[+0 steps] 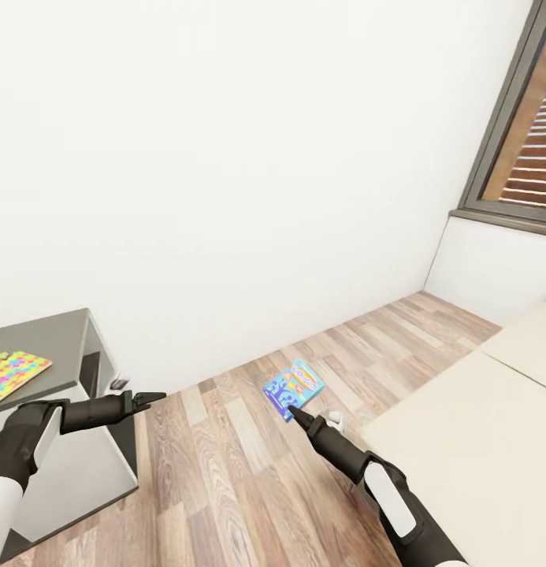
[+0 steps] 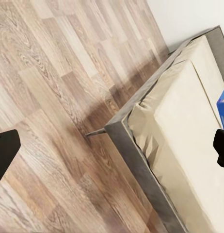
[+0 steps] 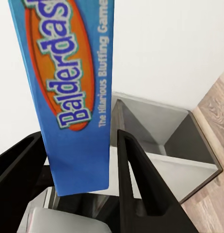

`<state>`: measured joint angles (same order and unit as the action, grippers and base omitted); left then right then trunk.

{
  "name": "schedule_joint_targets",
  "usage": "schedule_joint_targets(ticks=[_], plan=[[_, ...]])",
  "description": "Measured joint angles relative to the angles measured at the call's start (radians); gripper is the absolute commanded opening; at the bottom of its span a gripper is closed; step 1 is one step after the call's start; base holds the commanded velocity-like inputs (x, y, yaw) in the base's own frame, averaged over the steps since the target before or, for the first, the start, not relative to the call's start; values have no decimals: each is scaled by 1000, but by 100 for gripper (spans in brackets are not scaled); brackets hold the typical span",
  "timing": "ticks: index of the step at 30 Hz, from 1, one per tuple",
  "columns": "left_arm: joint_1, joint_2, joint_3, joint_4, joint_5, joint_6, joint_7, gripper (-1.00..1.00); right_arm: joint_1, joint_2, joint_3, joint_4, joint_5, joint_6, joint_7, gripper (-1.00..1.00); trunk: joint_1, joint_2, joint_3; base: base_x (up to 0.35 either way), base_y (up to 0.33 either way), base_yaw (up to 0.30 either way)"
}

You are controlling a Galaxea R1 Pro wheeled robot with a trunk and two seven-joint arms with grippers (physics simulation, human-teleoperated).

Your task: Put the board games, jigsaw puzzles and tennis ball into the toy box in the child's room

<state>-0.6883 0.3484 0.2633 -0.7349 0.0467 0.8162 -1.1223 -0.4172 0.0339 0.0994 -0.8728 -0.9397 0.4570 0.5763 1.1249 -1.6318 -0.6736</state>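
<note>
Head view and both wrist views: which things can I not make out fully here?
- Jigsaw puzzle: the head view's left edge cuts it off.
- Blue box on the bed: the left wrist view's edge cuts it; print unreadable.
- Board game in the right gripper: print too small in the head view; the right wrist view's edge cuts its title.

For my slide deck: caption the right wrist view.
Right gripper shut on a blue Balderdash game box, grey table ahead.

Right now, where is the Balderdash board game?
The Balderdash board game is clamped between the right gripper's fingers; in the head view it sits at centre above the wood-plank floor, between the desk and the bed.
</note>
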Motion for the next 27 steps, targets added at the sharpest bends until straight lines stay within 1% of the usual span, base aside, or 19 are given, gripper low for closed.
schedule_joint_targets(ticks=[6, 10, 16, 21, 27], plan=[[0, 0, 0, 0, 0, 0, 0, 100, 0, 1, 1, 0, 0, 0, 0, -100, -23, 42, 19, 0, 0, 13], [0, 0, 0, 0, 0, 0, 1, 100, 0, 1, 1, 0, 0, 0, 1, -100, -38, 70, 31, 0, 0, 101], [0, 0, 0, 0, 0, 0, 2, 100, 0, 1, 1, 0, 0, 0, 1, -100, -61, 112, 50, 0, 0, 250], [0, -6, 0, 0, 0, 0, 15, 100, 0, 1, 1, 0, 1, 0, 1, -100, -81, 147, 66, 0, 0, 285], [0, -10, 0, 0, 1, 0, 22, 100, 0, 1, 1, 0, 3, -1, 0, -100, -81, 147, 66, 0, 0, 290]])
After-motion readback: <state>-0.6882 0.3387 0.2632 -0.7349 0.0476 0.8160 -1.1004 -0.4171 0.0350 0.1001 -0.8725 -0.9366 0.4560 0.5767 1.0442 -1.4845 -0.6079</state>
